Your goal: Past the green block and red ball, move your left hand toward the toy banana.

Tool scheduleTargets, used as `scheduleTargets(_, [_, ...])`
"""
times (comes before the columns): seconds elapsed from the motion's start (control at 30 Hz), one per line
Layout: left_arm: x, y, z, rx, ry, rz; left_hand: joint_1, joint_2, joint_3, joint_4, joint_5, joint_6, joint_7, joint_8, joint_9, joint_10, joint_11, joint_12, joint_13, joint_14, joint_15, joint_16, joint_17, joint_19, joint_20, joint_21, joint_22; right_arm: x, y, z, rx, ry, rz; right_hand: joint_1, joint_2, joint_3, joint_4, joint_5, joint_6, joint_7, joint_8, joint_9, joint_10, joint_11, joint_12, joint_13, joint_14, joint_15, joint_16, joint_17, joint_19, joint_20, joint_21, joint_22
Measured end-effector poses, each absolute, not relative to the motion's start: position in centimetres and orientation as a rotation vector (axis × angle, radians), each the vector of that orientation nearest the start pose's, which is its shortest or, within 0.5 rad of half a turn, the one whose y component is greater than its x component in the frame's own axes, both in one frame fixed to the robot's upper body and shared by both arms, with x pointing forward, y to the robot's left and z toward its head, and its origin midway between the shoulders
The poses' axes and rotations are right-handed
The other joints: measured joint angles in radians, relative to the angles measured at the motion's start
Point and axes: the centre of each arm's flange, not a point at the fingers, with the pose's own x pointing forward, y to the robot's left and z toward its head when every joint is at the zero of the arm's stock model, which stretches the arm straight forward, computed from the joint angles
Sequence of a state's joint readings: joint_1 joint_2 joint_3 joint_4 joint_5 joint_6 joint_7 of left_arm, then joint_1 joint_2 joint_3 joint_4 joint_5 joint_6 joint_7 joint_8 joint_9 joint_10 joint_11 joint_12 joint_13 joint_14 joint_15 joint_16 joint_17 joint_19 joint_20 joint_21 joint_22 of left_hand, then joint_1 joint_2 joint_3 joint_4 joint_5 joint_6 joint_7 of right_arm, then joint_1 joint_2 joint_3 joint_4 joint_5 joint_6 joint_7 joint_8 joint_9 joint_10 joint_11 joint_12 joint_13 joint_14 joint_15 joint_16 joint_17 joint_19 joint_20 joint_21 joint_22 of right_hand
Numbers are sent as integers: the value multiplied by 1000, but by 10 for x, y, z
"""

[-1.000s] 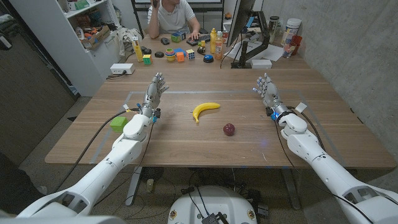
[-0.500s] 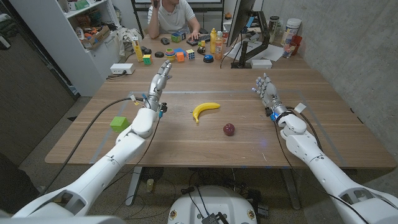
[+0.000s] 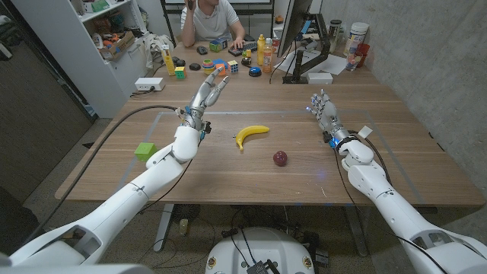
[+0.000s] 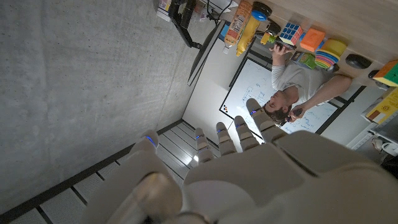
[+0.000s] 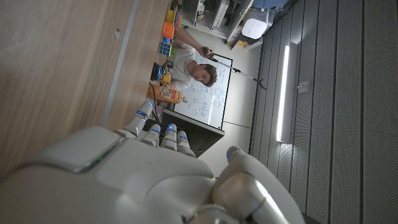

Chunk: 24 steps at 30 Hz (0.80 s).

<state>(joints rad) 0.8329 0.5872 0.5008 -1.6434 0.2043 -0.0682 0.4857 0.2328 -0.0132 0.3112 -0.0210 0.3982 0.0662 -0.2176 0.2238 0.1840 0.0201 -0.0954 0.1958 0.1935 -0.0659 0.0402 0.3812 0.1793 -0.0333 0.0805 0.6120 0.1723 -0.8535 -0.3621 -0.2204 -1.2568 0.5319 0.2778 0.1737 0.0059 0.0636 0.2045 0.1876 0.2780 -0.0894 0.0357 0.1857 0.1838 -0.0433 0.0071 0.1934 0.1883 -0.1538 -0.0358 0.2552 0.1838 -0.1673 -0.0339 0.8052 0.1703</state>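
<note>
The table [image 3: 228, 179] is brown wood with a smooth, matt grain. The toy banana [image 3: 250, 134] looks like smooth yellow plastic, and the red ball [image 3: 281, 158], at its four o'clock, is glossy. Both hands, the left hand [image 3: 199, 106] and the right hand [image 3: 326, 113], have smooth silver-grey shells.

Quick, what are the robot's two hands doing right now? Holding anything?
Left hand: open, fingers spread, holding nothing.
Right hand: open, fingers apart, holding nothing.

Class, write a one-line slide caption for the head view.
Left hand raised open over the table, toy banana and red ball to its right, green block to its left, right hand waiting open.
</note>
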Motion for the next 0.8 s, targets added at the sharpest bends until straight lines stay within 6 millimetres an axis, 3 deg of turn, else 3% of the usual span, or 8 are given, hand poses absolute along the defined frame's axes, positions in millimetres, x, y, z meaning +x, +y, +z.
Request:
scheduleTargets(0.1, [591, 215, 39, 763, -916, 220, 8, -8, -1, -10, 2, -28, 0, -11, 0, -16, 4, -1, 0, -7, 0, -4, 0, -7, 1, -13, 0, 656, -280, -26, 67, -627, 256, 0, 0, 0, 0, 0, 0, 0, 0, 0, 0, 0, 0, 0, 0, 0, 0, 0, 0, 0, -6, 0])
scheduleTargets(0.13, [585, 202, 44, 788, -946, 196, 8, -8, -3, -11, 2, -30, 2, -12, 0, -19, 1, -5, 0, -9, -1, -5, 0, -10, 2, -16, 0, 656, -279, -26, 63, -631, 264, 0, 0, 0, 0, 0, 0, 0, 0, 0, 0, 0, 0, 0, 0, 0, 0, 0, 0, 0, -7, 0])
scheduleTargets(0.2, [582, 194, 46, 858, -965, 209, 16, -8, -2, -17, 2, -42, 0, -20, 0, -21, -1, -7, 0, -11, 0, -12, 0, -16, -2, -22, 0, 656, -280, -25, 65, -632, 263, 0, 0, 0, 0, 0, 0, 0, 0, 0, 0, 0, 0, 0, 0, 0, 0, 0, 0, 0, -7, 0])
scheduleTargets(0.33, [581, 191, 47, 957, -971, 250, 25, -16, -1, -27, 2, -57, -2, -25, 2, -27, -6, -7, 4, -19, -1, -19, 0, -28, -4, -34, 0, 655, -280, -24, 64, -636, 266, 0, 0, 0, 0, 0, 0, 0, 0, 0, 0, 0, 0, 0, 0, 0, 0, 0, 0, 0, -9, 0])
scheduleTargets(0.43, [577, 178, 48, 1024, -994, 247, 36, -14, 0, -31, 2, -63, 0, -25, 5, -29, -8, -7, 5, -31, -11, -24, 0, -39, -4, -43, 2, 655, -280, -24, 63, -639, 270, 0, 0, 0, 0, 0, 0, 0, 0, 0, 0, 0, 0, 0, 0, 0, 0, 0, 0, 0, -10, 0])
scheduleTargets(0.6, [578, 174, 48, 1185, -980, 304, 52, -5, -4, -43, 2, -102, -2, -25, 9, -109, -1, -16, 9, -94, -6, -59, 9, -101, 0, -90, 3, 655, -281, -23, 65, -641, 271, 0, 0, 0, 0, 0, 0, 0, 0, 0, 0, 0, 0, 0, 0, 0, 0, 0, 0, 0, -14, 0])
scheduleTargets(0.67, [574, 163, 47, 1239, -994, 293, 55, -2, -5, -44, 1, -114, 0, -30, 9, -135, 1, -16, 14, -102, -2, -68, 10, -122, 4, -105, 4, 654, -282, -22, 69, -646, 273, 0, 0, 0, 0, 0, 0, 0, 0, 0, 0, 0, 0, 0, 0, 0, 0, 0, 0, 0, -14, 0])
scheduleTargets(0.8, [572, 154, 45, 1275, -1002, 281, 55, -2, -5, -44, -3, -125, 0, -32, 9, -155, 4, -16, 14, -102, -2, -75, 10, -130, 9, -110, 7, 654, -282, -22, 72, -647, 277, 0, 0, 0, 0, 0, 0, 0, 0, 0, 0, 0, 0, 0, 0, 0, 0, 0, 0, 0, -14, 0])
